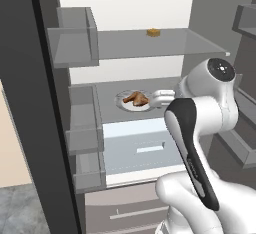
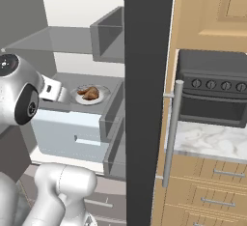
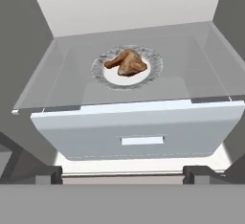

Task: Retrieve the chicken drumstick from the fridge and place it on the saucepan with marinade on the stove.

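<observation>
Hand: the white two-finger hand [image 3: 122, 173] stands spread wide and holds nothing, in front of the open tall grey fridge [image 1: 30, 103].
Drumstick: the small tan-brown lumpy chicken drumstick [image 3: 127, 62] lies on a round white plate [image 3: 109, 74], ahead of the hand and apart from it.
Shelf: the plate rests on the grey middle shelf [image 3: 191, 70], above a pale drawer [image 3: 143, 132].
Upper shelf: a small tan block [image 1: 153, 32] sits above and beyond the hand.

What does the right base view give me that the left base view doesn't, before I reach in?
Right base view alone: the oven with its knob row, a marble counter and wooden drawers beside the fridge. Left base view alone: a small tan block on the upper shelf. Both: the chicken drumstick on its white plate, with the arm reaching toward it.
</observation>
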